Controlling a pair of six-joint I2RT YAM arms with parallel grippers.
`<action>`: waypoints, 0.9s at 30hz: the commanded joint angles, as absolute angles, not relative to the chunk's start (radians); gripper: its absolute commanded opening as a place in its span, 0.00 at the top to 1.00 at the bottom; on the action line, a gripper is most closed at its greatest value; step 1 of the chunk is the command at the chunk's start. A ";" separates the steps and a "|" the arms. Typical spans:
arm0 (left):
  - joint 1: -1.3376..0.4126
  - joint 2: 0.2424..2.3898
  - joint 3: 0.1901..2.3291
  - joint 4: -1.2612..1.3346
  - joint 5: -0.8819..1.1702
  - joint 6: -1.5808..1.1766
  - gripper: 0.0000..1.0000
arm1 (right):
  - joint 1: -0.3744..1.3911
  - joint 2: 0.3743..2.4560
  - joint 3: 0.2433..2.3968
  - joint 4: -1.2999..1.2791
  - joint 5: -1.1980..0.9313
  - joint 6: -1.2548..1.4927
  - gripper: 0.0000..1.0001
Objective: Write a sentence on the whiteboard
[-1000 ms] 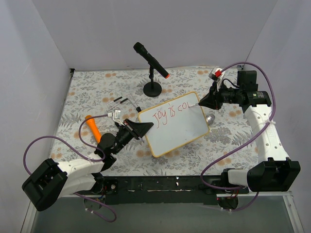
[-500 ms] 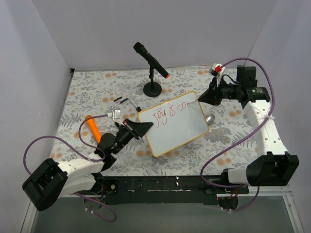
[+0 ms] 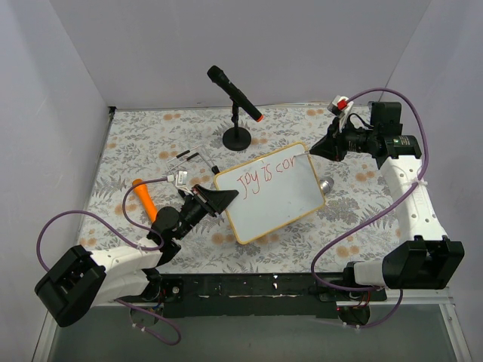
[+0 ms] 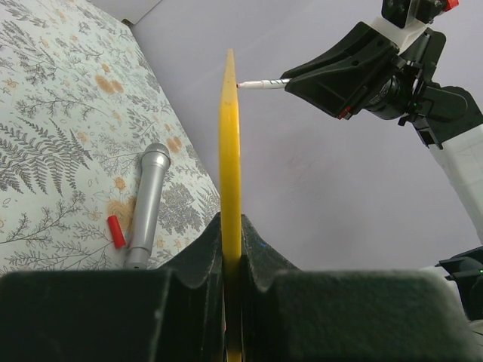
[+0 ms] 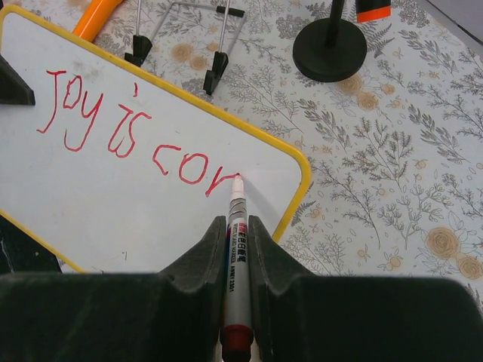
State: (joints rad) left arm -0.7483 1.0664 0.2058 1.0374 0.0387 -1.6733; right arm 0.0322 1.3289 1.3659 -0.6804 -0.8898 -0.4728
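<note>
Against the whiteboard (image 5: 113,204), red marker (image 5: 236,249).

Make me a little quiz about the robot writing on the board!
1. True or false: the left end effector grips the whiteboard by its edge.
2. How does the red sentence start? A) Joy is co... B) Hello C) Cats run
3. Fill in: the right end effector holds a ____.
Key: 1 true; 2 A; 3 marker.
</note>
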 commanded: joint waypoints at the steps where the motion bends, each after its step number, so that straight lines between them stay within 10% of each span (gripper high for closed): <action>1: -0.747 1.043 0.219 1.184 0.041 -1.703 1.00 | 0.025 1.309 1.385 -0.673 -0.887 -0.483 0.99; 27: -0.744 1.026 0.206 1.175 0.038 -1.700 1.00 | 0.009 1.267 1.474 -0.833 -0.934 -0.552 0.99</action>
